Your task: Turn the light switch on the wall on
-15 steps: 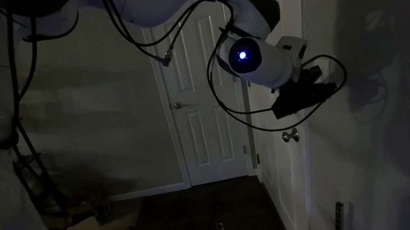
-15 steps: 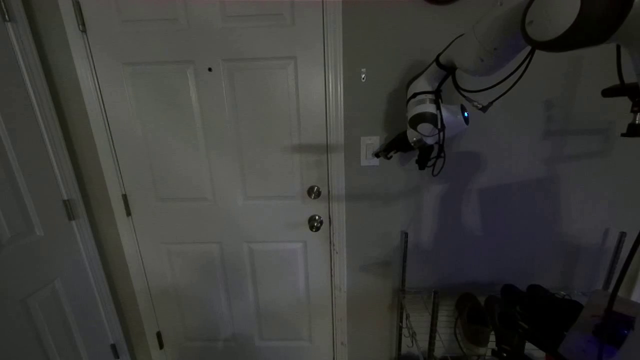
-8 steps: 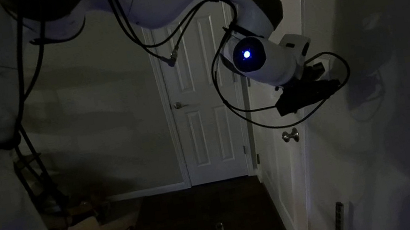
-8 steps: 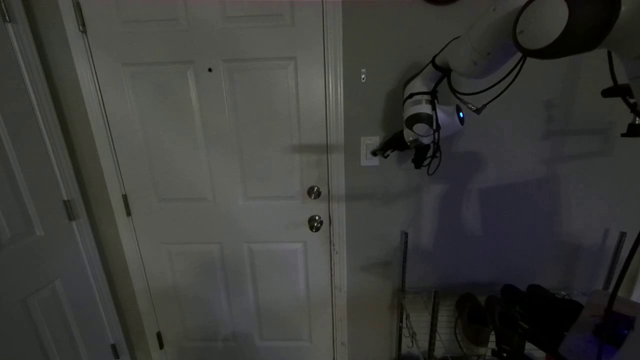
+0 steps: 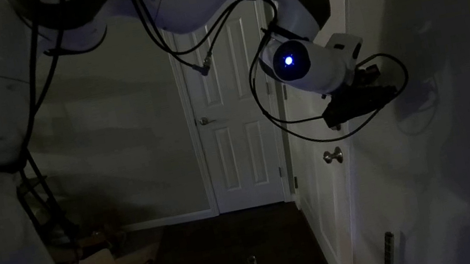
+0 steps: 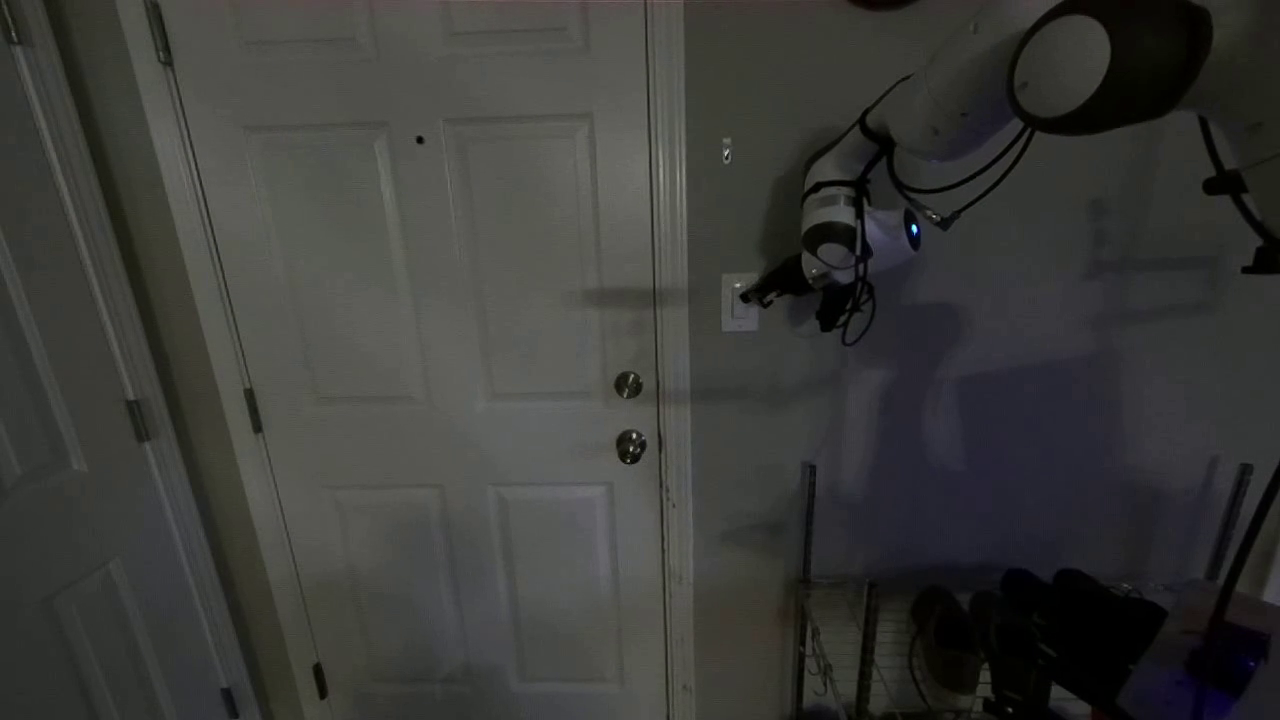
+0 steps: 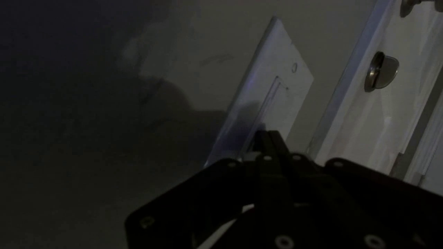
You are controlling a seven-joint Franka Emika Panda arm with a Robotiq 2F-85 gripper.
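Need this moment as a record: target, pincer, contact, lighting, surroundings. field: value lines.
target: light switch, pale upright plate on the wall, beside a panelled door
pincer: pincer with fingers together, nothing seen between them
contact: fingertips overlap the switch in the wrist view; touching or just short, cannot tell
lighting: dim; light probably not on yet
door hardware: round knob, lock fitting above it
wall extras: small hook above the switch
low by wall: shoes on a wire rack
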